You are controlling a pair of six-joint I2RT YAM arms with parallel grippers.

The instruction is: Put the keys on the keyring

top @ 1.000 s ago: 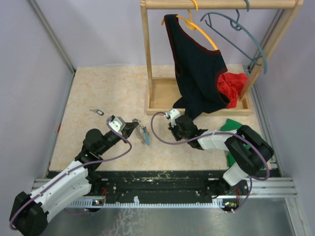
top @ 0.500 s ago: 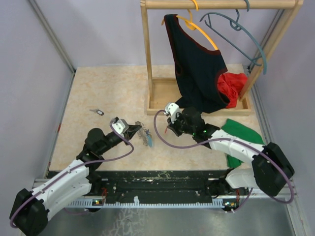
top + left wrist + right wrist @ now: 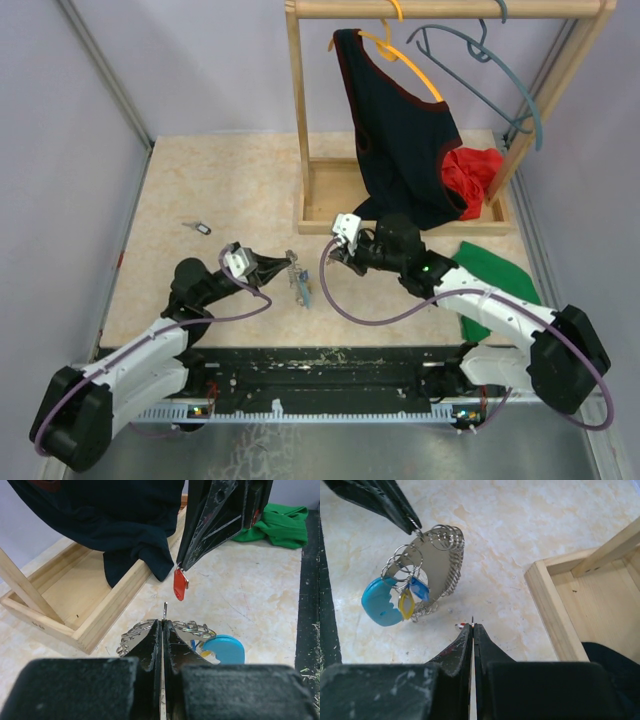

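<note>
While the left gripper (image 3: 164, 624) pinches the coiled keyring (image 3: 452, 575), the right gripper (image 3: 472, 627) seemingly clamps a red key (image 3: 179, 586).

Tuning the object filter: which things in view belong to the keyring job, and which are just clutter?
Job: keyring, held by left claw; red key in right claw; loose key on the table.
Clutter: wooden rack, black top, red cloth, green cloth, grey-blue hanger.

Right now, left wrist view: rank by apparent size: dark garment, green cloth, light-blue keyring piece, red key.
1. dark garment
2. green cloth
3. light-blue keyring piece
4. red key
Keyring piece is nearest the camera; true sizes may differ.
</note>
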